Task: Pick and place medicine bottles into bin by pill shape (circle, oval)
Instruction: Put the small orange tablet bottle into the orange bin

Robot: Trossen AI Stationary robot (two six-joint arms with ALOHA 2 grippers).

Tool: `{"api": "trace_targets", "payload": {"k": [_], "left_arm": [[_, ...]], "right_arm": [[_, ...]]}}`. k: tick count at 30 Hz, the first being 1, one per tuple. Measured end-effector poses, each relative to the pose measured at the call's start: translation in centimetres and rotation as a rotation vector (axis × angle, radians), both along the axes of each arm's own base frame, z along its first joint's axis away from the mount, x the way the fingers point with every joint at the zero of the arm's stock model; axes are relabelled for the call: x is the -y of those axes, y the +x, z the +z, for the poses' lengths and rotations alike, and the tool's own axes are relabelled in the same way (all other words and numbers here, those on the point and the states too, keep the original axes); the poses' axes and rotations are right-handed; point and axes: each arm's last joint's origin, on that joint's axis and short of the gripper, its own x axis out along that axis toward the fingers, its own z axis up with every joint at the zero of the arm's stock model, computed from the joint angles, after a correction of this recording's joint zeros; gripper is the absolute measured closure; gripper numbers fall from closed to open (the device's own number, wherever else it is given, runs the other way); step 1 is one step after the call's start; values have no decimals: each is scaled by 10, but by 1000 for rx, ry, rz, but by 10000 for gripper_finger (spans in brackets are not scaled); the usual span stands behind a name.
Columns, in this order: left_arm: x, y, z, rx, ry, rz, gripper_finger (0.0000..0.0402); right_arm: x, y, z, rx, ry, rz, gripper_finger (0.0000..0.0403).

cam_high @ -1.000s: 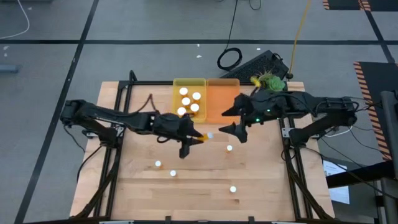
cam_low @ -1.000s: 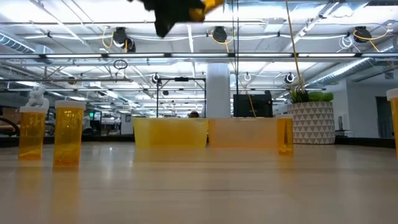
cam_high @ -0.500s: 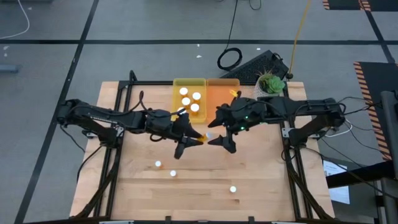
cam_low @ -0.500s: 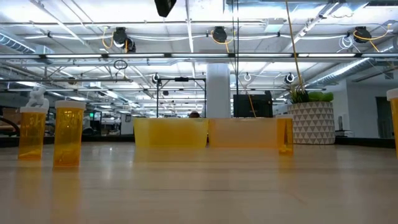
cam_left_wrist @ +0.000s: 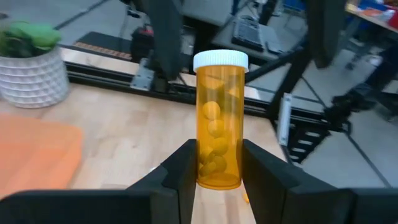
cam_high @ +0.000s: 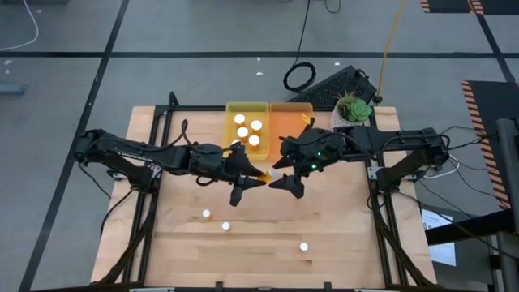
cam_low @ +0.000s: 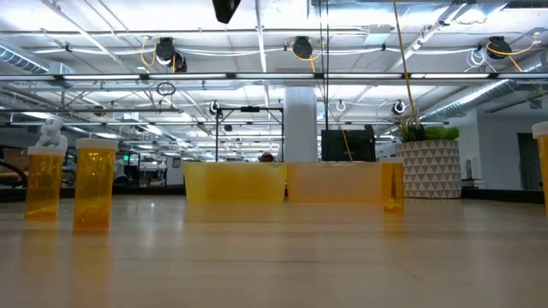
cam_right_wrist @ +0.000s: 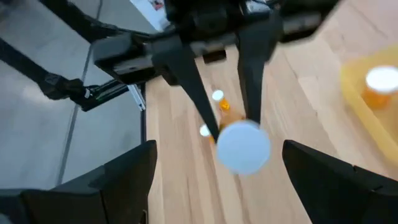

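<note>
1. We see the left pincer (cam_left_wrist: 217,177) clamped on a medicine bottle (cam_left_wrist: 219,121), aloft above the counter (cam_high: 340,227) centre.
2. The right pincer (cam_high: 284,175), spread wide, faces its cap (seemingly a handover).
3. Next: close on it, then bin (cam_high: 289,122).

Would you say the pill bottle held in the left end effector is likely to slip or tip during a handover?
The bottle is probably rigid and light, being only partly filled with pills. Its smooth wall might slip, since the left end effector clamps only its lower part. Set down, the tall narrow shape could tip.
</note>
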Motion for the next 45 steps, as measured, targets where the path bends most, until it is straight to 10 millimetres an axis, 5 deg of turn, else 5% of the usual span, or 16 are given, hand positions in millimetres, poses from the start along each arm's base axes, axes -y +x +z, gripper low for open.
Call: {"api": "trace_targets", "payload": {"k": [24,45], "left_arm": [[-2,0,0,5,34,44,284],[-2,0,0,5,37,44,284]], "right_arm": [[12,0,-2,-37,103,-174,69],[12,1,-1,-32,156,-206,238]]}}
